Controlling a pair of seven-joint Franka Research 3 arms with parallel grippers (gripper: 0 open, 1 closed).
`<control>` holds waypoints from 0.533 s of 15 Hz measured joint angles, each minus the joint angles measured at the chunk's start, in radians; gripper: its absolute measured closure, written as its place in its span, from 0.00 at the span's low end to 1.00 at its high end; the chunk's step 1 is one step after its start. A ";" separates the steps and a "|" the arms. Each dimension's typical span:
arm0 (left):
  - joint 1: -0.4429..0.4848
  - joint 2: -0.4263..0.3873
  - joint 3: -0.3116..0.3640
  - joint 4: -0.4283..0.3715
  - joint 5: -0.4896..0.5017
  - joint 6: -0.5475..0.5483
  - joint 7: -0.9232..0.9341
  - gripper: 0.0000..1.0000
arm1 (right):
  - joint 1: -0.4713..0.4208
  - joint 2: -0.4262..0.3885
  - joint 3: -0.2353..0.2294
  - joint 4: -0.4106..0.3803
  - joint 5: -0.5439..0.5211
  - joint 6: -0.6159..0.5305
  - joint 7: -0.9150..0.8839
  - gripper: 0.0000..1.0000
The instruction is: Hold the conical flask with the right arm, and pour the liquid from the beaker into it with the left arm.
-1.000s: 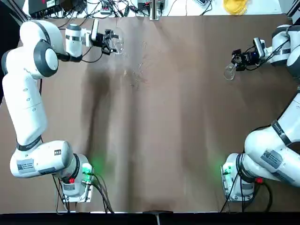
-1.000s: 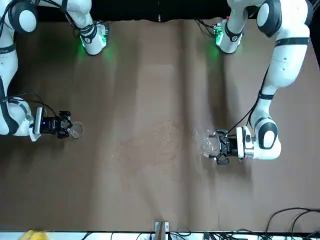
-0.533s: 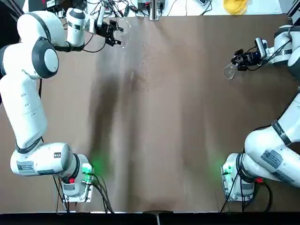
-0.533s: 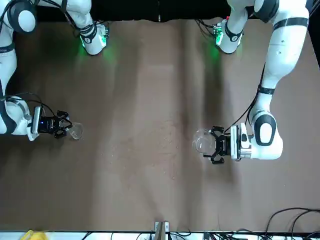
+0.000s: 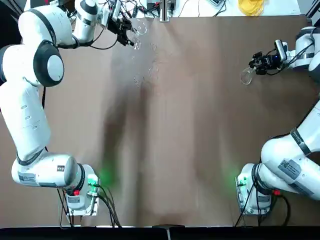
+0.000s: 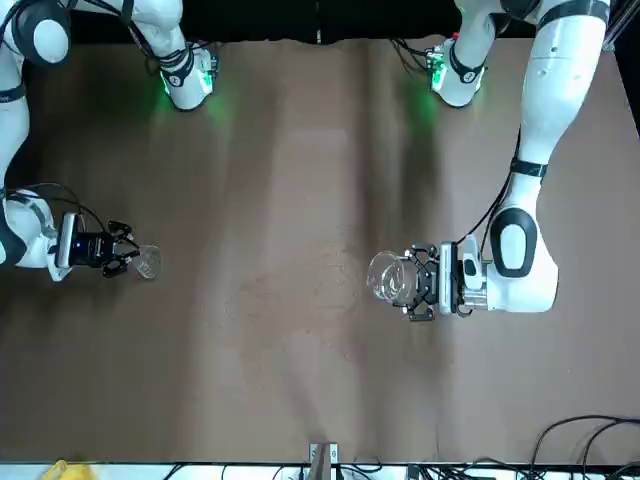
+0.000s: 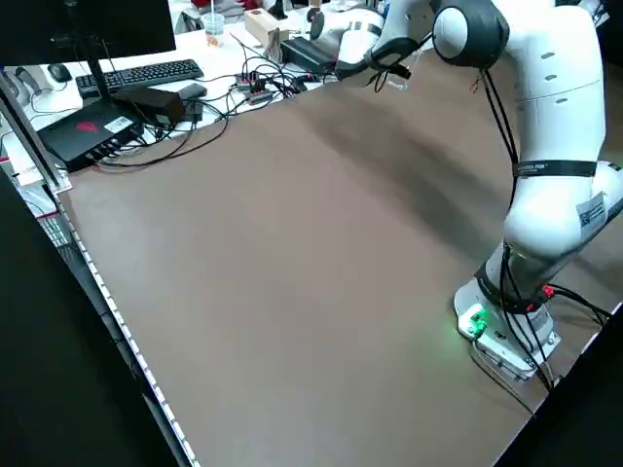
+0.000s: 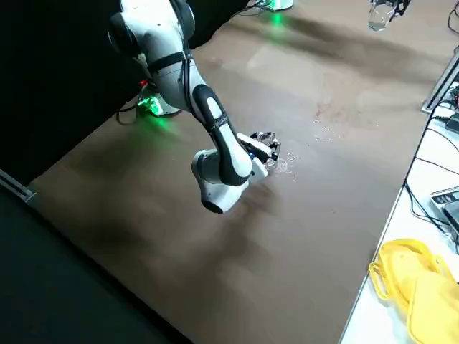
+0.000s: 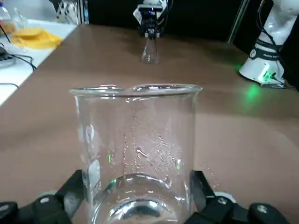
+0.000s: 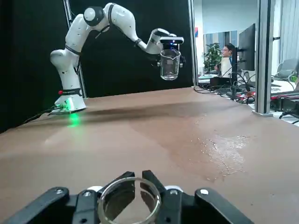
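Observation:
The beaker [image 5: 138, 27] is a clear straight-sided cup, held up off the table by my left gripper [image 5: 130, 31] near the far left edge. In the left wrist view the fingers [image 9: 74, 187] clamp both sides of the beaker [image 9: 135, 149], which holds a little liquid at its bottom. The conical flask [image 5: 245, 75] stands on the table at the far right, and my right gripper [image 5: 255, 65] is shut around its neck. In the right wrist view the conical flask's rim [image 10: 129, 200] sits between the fingers, and the raised beaker [image 10: 169, 63] shows far off.
Wet splashes [image 5: 145, 75] mark the brown table [image 5: 200, 150] near the far middle. Cables and a metal post [image 5: 164, 10] line the far edge, with a yellow object [image 5: 250, 6] beyond it. A seated person [image 10: 229, 51] is in the background.
My left arm has lifted the beaker and carried it toward the table's far edge and slightly toward the middle. The right gripper with the flask has shifted only slightly.

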 joint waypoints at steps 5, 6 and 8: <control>-0.048 -0.046 0.000 0.000 0.101 0.066 -0.119 0.04 | 0.000 0.000 0.000 0.000 0.000 0.000 0.013 0.81; -0.061 -0.048 0.000 0.000 0.113 0.080 -0.135 0.04 | 0.000 0.000 0.000 0.001 0.000 0.000 0.014 0.79; -0.083 -0.048 0.000 -0.002 0.118 0.106 -0.147 0.04 | -0.001 0.000 0.000 0.003 0.000 0.000 0.015 0.77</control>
